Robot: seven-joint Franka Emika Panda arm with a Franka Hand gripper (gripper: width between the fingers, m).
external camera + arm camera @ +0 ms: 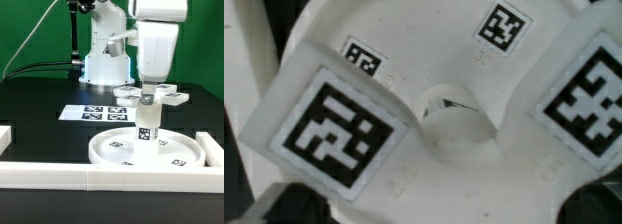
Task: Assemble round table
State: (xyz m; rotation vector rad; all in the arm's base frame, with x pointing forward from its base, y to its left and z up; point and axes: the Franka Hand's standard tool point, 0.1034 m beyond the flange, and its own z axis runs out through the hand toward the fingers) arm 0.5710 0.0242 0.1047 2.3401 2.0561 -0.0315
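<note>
The short cylindrical post (147, 128) stands upright over the middle of the large round rimmed disc (108, 152) near the table's front. My gripper (147, 103) comes straight down and is shut on the post's top. Whether the post's foot touches the disc I cannot tell. The four-armed cross piece (170, 96) sits up at the post's top, partly hidden by my gripper. In the wrist view the cross piece (455, 125) fills the frame with large tags on both sides. My fingers do not show clearly there.
The marker board (92, 113) lies on the table to the exterior view's left of the cross piece. A long white rail (100, 178) runs along the front, another rail (212, 150) stands at the right, and a short end (5, 135) at the left. The robot base (105, 60) stands behind.
</note>
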